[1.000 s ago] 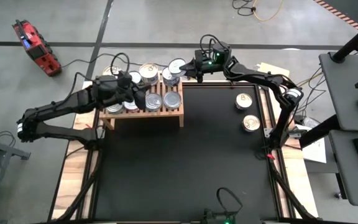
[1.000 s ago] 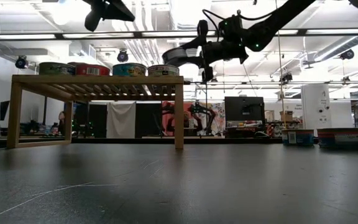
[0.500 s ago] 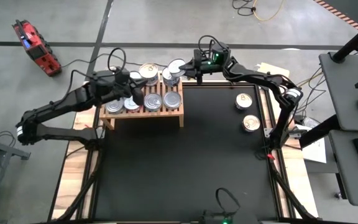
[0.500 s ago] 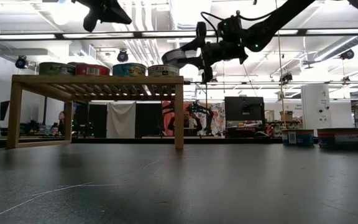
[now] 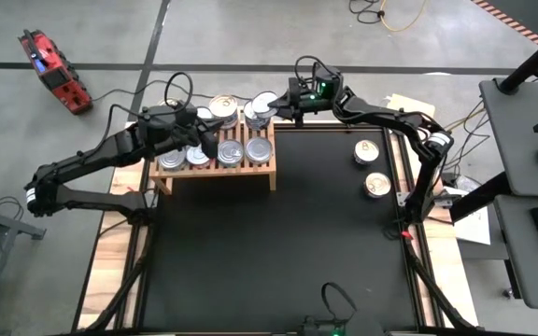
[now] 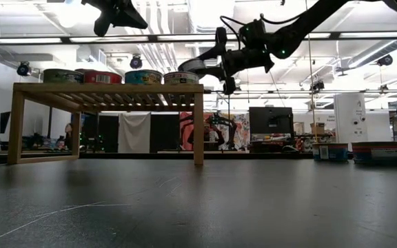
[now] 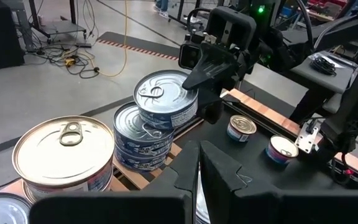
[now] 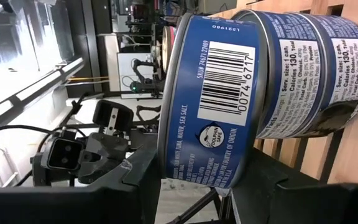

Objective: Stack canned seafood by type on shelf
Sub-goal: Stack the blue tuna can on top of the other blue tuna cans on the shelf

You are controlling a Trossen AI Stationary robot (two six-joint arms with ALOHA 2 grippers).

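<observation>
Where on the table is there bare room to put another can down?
The black mat is bare from the shelf forward and across to the two loose cans at its right edge. The shelf top is crowded with cans, and both end effectors, left and right, hang over it.
</observation>
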